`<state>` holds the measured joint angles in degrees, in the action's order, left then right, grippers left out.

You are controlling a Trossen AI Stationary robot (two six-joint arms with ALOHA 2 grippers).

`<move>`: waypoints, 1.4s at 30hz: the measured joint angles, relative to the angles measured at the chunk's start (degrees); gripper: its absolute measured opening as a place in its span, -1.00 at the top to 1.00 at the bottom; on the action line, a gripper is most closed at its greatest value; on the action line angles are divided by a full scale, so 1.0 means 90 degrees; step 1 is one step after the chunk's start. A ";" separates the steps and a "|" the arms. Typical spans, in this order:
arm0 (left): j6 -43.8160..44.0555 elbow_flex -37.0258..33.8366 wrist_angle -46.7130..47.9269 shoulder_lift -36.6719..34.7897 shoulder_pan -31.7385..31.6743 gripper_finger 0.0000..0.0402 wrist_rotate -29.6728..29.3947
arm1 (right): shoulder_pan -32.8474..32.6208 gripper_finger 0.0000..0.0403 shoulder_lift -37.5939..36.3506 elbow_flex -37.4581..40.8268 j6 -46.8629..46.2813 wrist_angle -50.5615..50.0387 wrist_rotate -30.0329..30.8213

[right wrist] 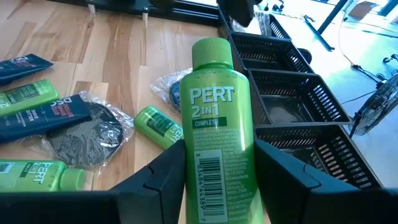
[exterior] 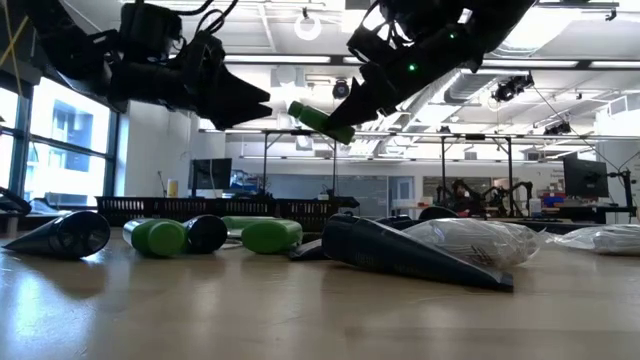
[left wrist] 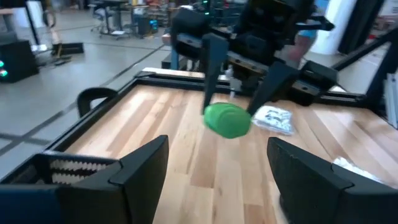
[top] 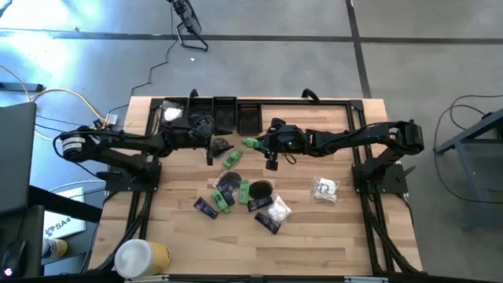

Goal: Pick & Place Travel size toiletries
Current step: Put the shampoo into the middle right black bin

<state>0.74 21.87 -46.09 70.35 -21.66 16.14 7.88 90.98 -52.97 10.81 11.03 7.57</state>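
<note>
My right gripper [top: 263, 144] is shut on a green Pert bottle [right wrist: 214, 124] and holds it in the air over the table's middle far part. My left gripper [left wrist: 217, 177] stands open a short way to the bottle's left, pointing level at its cap end [left wrist: 227, 119] without touching it. Below, on the table, lie more travel size toiletries: green bottles [top: 232, 159], dark sachets [top: 206, 207], a black disc [top: 261, 189] and white wrapped packets [top: 324, 189]. My right gripper pinches the bottle's lower body, at the barcode [right wrist: 214, 180], between its two fingers [right wrist: 165, 180]. The fingers run along the bottle and come from the table's right, slanting a little down. The bottle is lifted clear, and its cap end [exterior: 298, 109] sticks out ahead of the fingers toward my left gripper.
Black mesh trays [top: 224, 114] stand in a row along the far edge; one holds a white packet [top: 172, 114]. A large white-and-yellow cylinder [top: 141, 255] lies at the near left corner. Bare wood shows at the near right.
</note>
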 joint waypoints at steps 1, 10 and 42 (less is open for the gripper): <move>-0.0079 0.0000 -0.0070 0.0068 0.0070 -0.34 -0.0016 | 0.0000 0.19 0.0000 0.0000 0.0000 0.0000 -0.0002; -0.0404 0.0508 0.0021 0.0725 0.0630 -0.34 -0.1143 | 0.0000 0.19 0.0000 0.0000 -0.0002 0.0000 -0.0012; -0.0332 0.1105 0.0385 0.1272 0.0618 -0.34 -0.0834 | 0.0000 0.18 0.0002 0.0000 0.0000 -0.0017 -0.0024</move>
<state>-2.25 31.81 -42.62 81.80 -16.10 8.63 7.88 91.00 -52.97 10.81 10.87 7.35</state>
